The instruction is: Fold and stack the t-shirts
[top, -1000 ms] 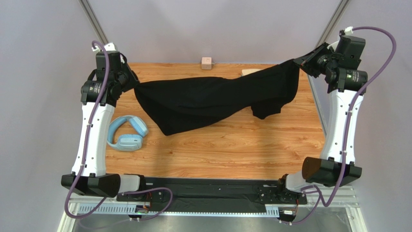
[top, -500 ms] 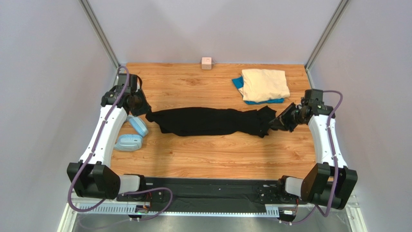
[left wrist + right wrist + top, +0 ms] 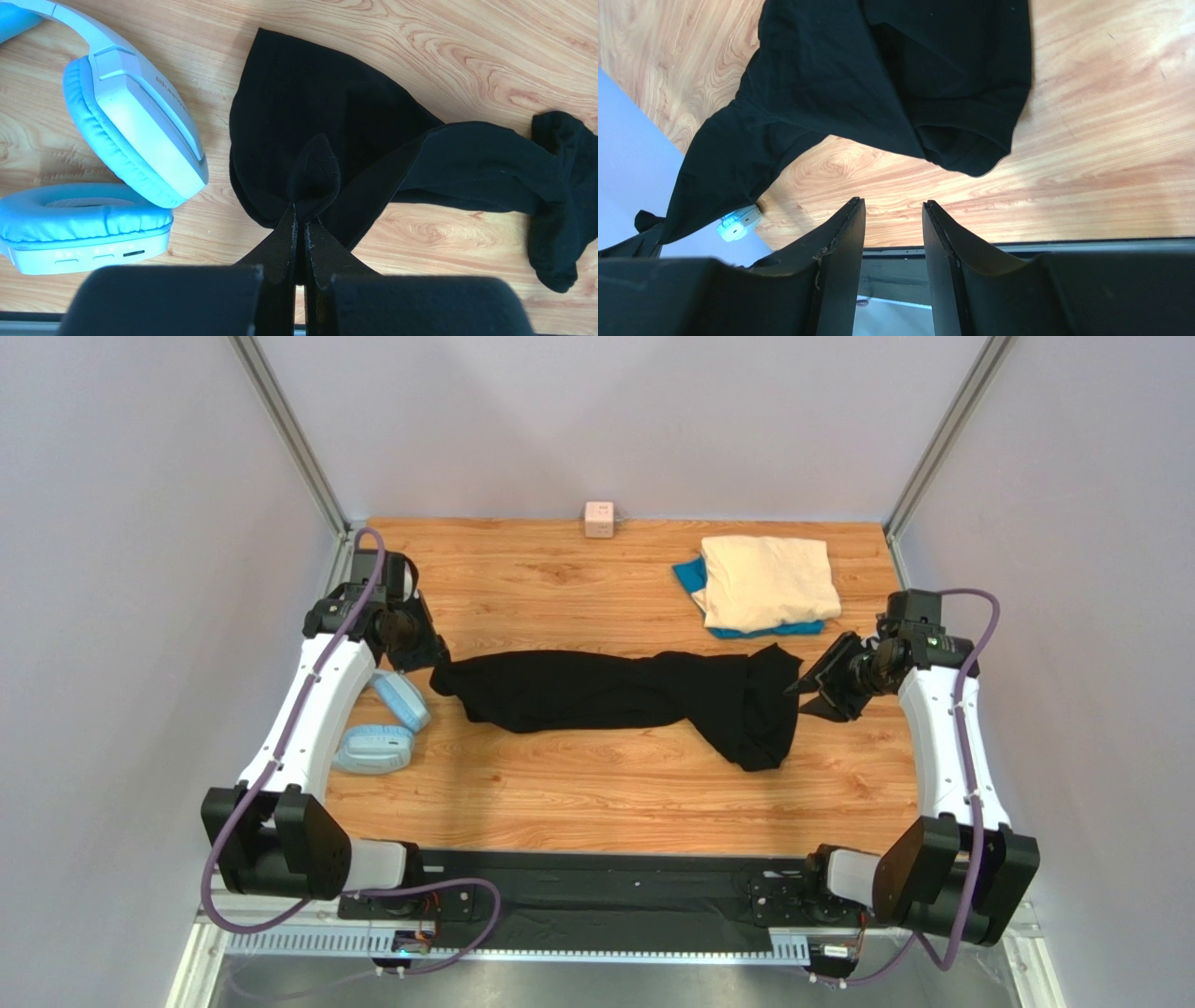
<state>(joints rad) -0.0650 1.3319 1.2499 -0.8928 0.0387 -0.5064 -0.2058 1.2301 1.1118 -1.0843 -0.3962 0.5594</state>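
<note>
The black t-shirt [image 3: 603,689] lies bunched in a long strip across the middle of the table. My left gripper [image 3: 425,661] is shut on its left end; in the left wrist view a fold of black cloth [image 3: 314,168] is pinched at the tips of that gripper [image 3: 300,210]. My right gripper [image 3: 811,686] stands open just right of the shirt's right end. In the right wrist view the shirt [image 3: 878,77] lies beyond the gripper [image 3: 893,203], with nothing between the fingers. The cream t-shirt [image 3: 765,577] lies folded on the blue t-shirt [image 3: 687,577] at the far right.
Light-blue headphones [image 3: 382,728] lie close beside the left gripper, near the table's left edge, and show large in the left wrist view [image 3: 126,133]. A small pink cube [image 3: 601,518] sits at the table's far edge.
Both arms came down from holding the black shirt stretched in the air and laid it on the table. The right gripper opened and let go; the shirt's right end slumped toward the front.
</note>
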